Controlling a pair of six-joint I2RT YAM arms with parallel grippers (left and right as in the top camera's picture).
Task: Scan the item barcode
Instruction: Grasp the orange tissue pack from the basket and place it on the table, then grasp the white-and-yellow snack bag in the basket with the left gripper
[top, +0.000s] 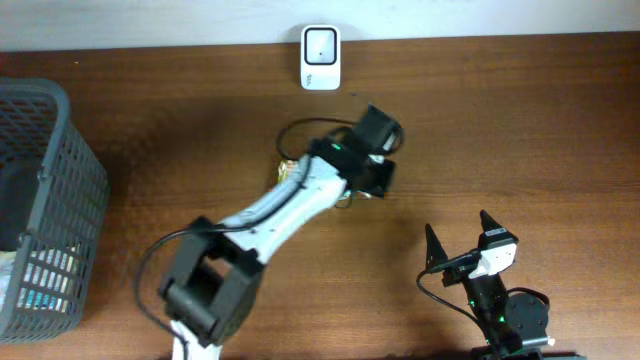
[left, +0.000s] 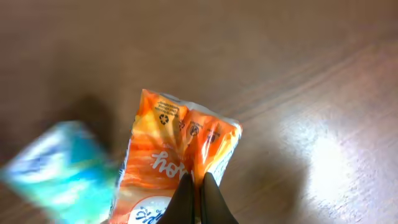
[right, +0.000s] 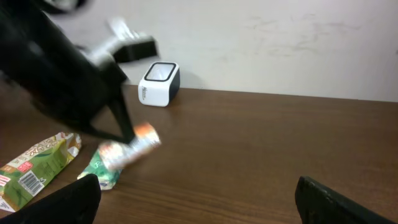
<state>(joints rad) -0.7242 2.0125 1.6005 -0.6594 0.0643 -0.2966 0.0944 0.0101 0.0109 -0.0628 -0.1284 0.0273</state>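
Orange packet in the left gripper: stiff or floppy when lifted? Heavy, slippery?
Probably floppy: the orange packet is crinkled film, pinched at one edge by the left gripper, so it likely sags. Probably light: a thin edge pinch seems enough. Glossy film may slip.

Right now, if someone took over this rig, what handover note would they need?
Left gripper: shut on the orange packet, pinching its edge.
Right gripper: open, empty, off to the side.
Scanner: at the table's far edge; the packet is short of it.
Done: packet gripped.
Left: show its barcode to the scanner.
A green packet lies nearby on the table.
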